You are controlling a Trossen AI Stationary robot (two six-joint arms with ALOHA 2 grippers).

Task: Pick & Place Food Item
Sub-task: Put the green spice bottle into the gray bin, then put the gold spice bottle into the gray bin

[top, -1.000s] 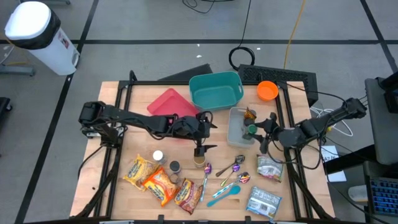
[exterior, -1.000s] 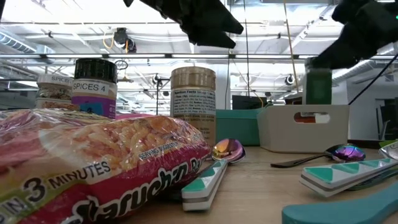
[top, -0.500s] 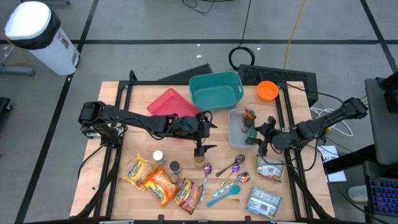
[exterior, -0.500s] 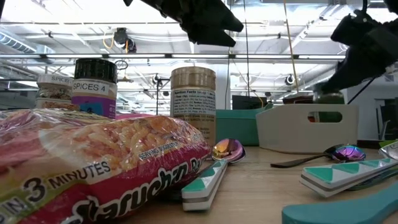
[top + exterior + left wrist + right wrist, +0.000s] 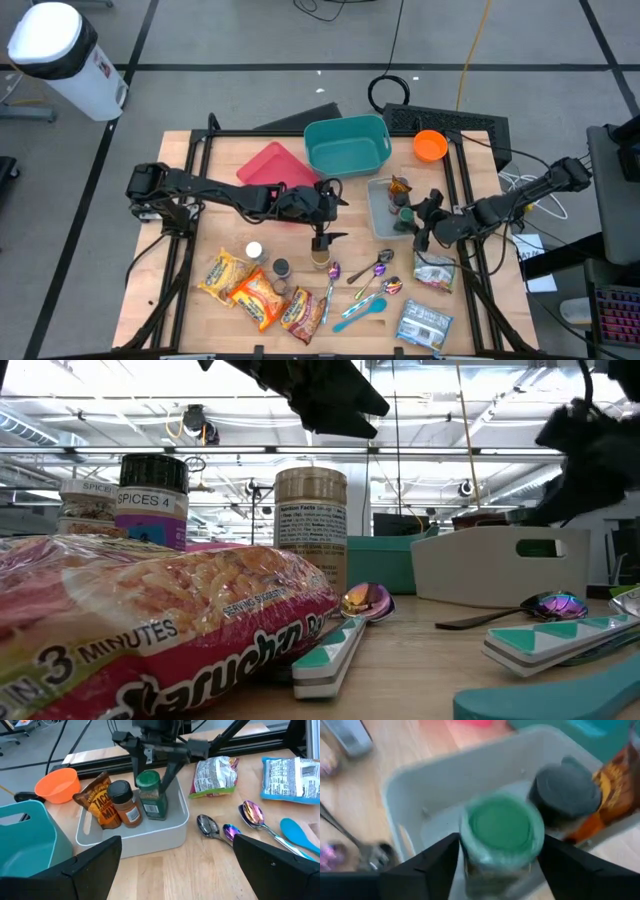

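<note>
A green-lidded spice jar (image 5: 150,795) stands upright in the white bin (image 5: 150,842), its base on the bin's floor, beside a dark-lidded jar (image 5: 125,802) and a taco packet (image 5: 100,800). My right gripper (image 5: 152,777) reaches in from the table's right, open, one finger close on each side of the green lid (image 5: 500,832). My left gripper (image 5: 320,240) hangs open above a tan spice jar (image 5: 310,510) at mid-table. My right gripper's fingers (image 5: 432,865) flank the jar's green lid (image 5: 470,827), slanting down from the table's right. I cannot tell whether they touch it. The jar stands upright on the bin's floor.
A teal bin (image 5: 347,145), a red tray (image 5: 270,165) and an orange bowl (image 5: 430,145) stand at the far side. Noodle packets (image 5: 255,290), small spice jars (image 5: 280,268), spoons (image 5: 375,270) and two snack bags (image 5: 432,270) lie nearer.
My right gripper has sunk toward the white bin with the green-lidded jar. The jar was above the bin's rim a second ago and now stands inside, below the rim. My left arm has kept still.
</note>
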